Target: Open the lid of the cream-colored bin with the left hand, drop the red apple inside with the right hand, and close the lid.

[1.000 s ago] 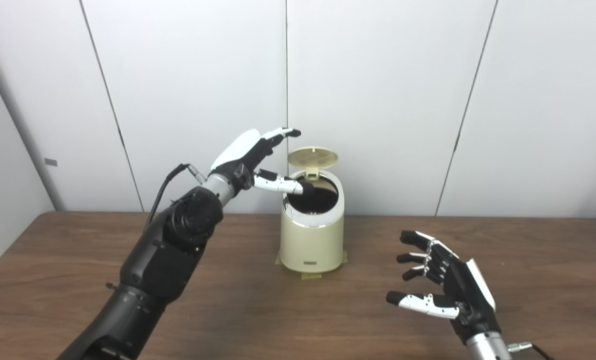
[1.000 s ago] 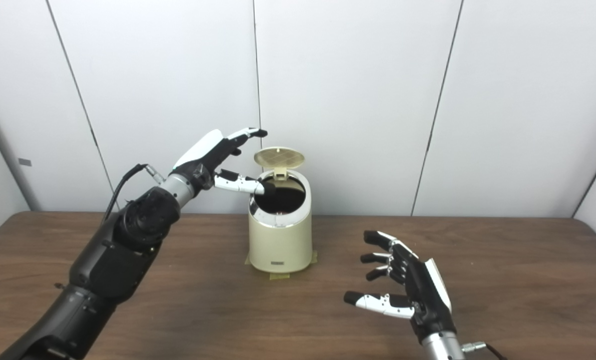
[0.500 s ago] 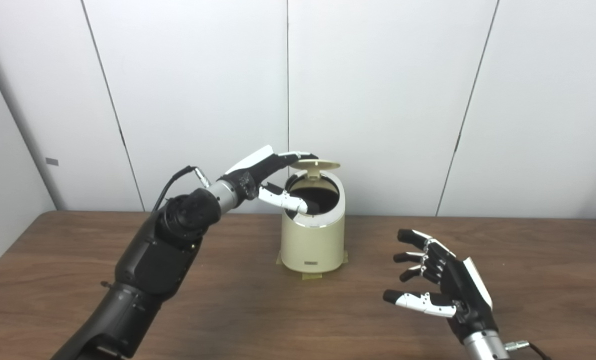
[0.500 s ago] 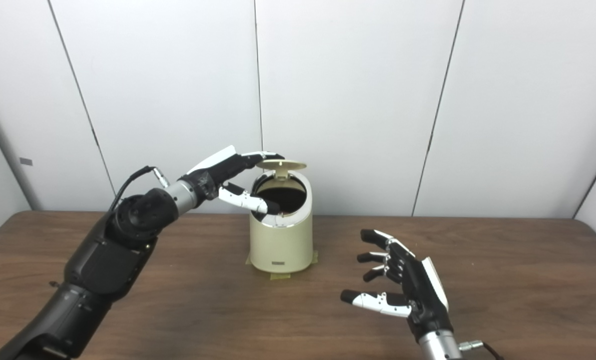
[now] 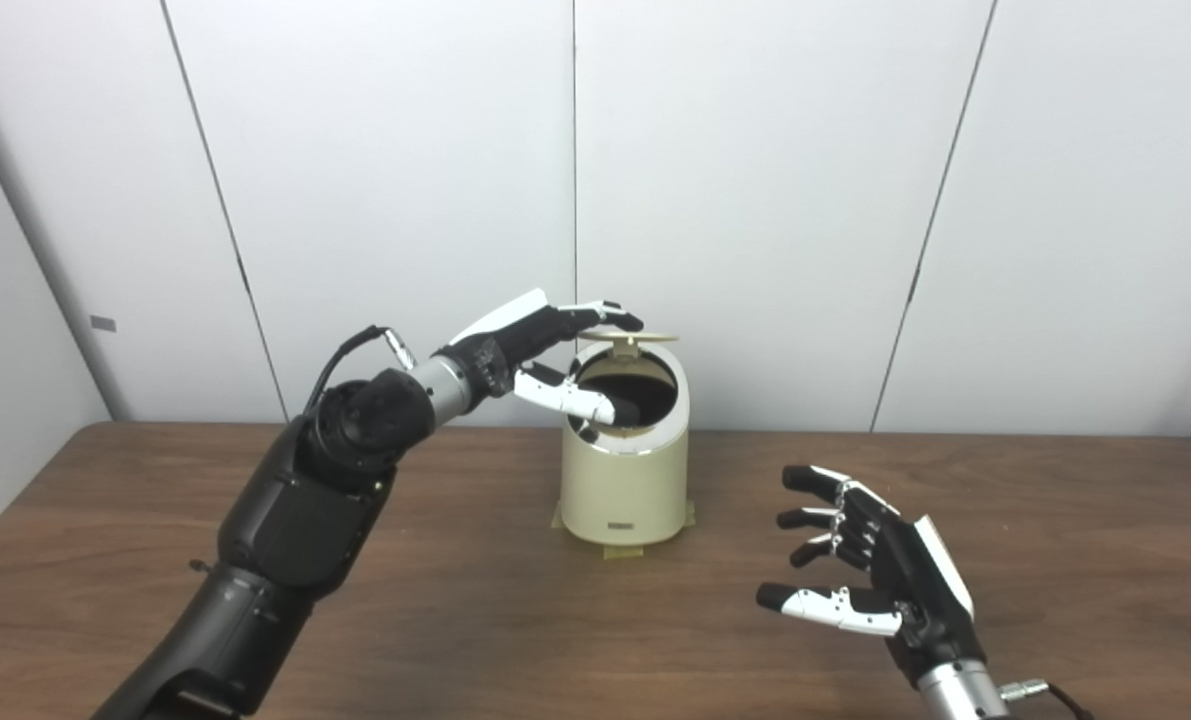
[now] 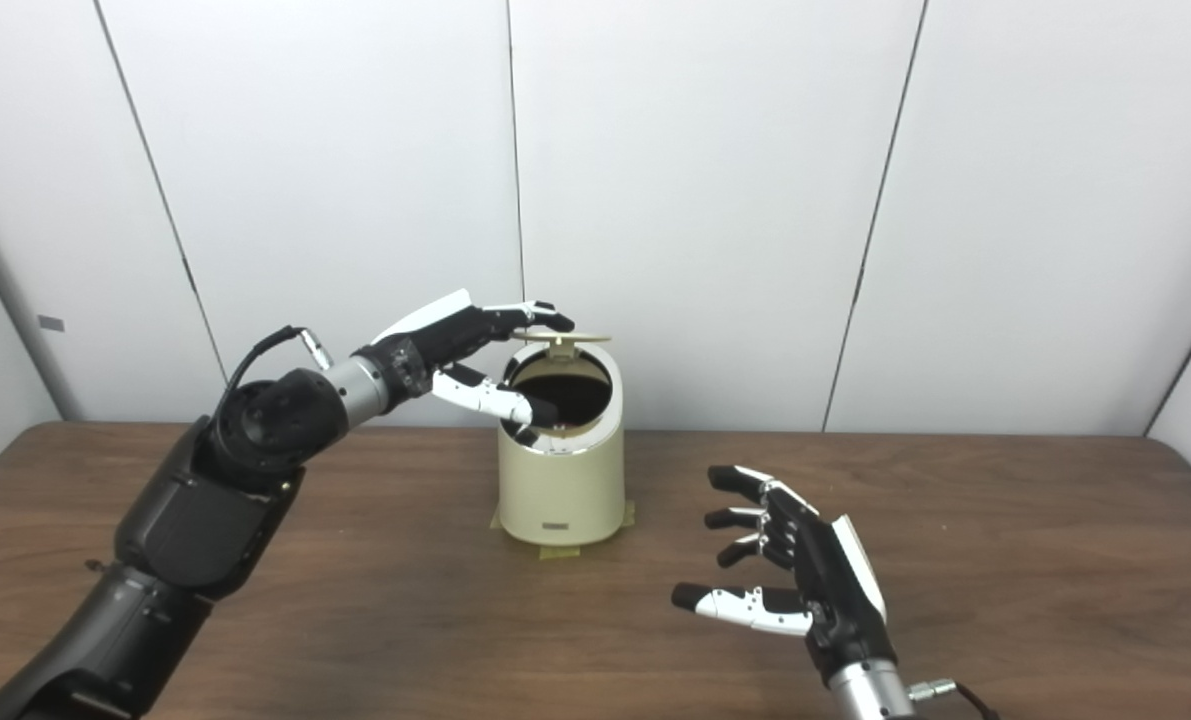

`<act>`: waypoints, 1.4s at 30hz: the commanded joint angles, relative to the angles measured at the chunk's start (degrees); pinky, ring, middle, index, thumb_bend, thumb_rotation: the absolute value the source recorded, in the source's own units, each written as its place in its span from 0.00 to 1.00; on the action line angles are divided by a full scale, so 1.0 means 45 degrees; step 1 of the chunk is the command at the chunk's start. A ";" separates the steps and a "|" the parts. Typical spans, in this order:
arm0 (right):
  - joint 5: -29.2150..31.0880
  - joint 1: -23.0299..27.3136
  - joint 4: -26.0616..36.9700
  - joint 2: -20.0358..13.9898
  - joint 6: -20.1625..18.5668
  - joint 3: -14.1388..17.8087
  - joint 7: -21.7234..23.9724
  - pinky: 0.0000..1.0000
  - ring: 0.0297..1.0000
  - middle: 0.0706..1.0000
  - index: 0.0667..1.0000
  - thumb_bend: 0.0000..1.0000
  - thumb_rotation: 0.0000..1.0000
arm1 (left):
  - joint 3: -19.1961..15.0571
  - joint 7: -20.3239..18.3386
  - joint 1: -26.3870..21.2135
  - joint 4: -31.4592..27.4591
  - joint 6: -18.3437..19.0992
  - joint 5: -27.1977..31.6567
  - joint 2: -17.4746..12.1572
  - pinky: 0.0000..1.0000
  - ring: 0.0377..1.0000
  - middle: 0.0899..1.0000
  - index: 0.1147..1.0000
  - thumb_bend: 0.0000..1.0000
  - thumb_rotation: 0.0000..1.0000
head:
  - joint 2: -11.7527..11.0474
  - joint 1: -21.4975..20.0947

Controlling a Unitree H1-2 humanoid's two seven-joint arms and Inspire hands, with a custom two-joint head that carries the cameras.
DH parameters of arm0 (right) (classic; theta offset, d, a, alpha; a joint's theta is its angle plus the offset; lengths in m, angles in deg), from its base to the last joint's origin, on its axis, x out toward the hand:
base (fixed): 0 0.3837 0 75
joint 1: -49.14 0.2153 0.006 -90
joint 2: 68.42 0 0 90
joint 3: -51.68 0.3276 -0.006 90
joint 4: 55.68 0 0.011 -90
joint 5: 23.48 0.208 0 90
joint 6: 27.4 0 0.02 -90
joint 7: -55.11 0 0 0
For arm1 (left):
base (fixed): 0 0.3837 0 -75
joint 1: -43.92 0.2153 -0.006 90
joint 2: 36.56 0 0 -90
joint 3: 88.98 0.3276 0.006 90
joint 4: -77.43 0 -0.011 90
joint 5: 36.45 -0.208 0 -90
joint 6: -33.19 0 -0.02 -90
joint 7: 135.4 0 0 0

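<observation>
The cream-colored bin (image 5: 623, 480) stands at the middle back of the brown table, its dark mouth showing. Its round lid (image 5: 645, 338) hangs on the rear hinge, tipped down until it is nearly level above the mouth. My left hand (image 5: 545, 345) is open, its fingers lying on top of the lid's left edge and its thumb pointing across the bin's rim. My right hand (image 5: 870, 580) is open and empty, hovering above the table to the bin's right front. The red apple is not visible in either view.
The wooden table (image 5: 475, 620) runs the full width of the view. White wall panels (image 5: 755, 200) stand right behind the bin. Tape patches (image 5: 620, 550) show under the bin's base.
The lid has swung down from upright to nearly level under my left hand's fingers, which lowered with it. My right hand has drifted slightly left and toward me.
</observation>
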 commanded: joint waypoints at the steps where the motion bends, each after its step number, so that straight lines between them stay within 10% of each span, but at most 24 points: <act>1: -0.0061 0.0517 0.0431 0.0024 0.0227 -0.0027 -0.0173 0.48 0.66 0.78 0.72 0.76 0.17 | -0.0060 0.0189 -0.0496 -0.0547 -0.0361 -0.0134 -0.0266 1.00 1.00 0.99 0.86 1.00 0.44 | 0.0017 0.0000; 10: -0.0409 0.0481 0.0645 0.0145 0.0024 -0.0066 -0.0326 0.50 0.67 0.76 0.71 0.77 0.16 | 0.0148 -0.0436 -0.0281 -0.1083 -0.0383 -0.0212 -0.0498 1.00 1.00 0.95 0.86 1.00 0.43 | 0.0161 -0.0131; 42: -0.0502 0.0303 0.1550 0.0249 -0.0881 -0.0250 -0.0327 0.49 0.65 0.76 0.70 0.76 0.16 | 0.2922 0.0491 0.0636 -0.2017 -0.2942 -0.6593 -0.1208 1.00 1.00 0.85 0.84 1.00 0.48 | 0.0809 -0.0258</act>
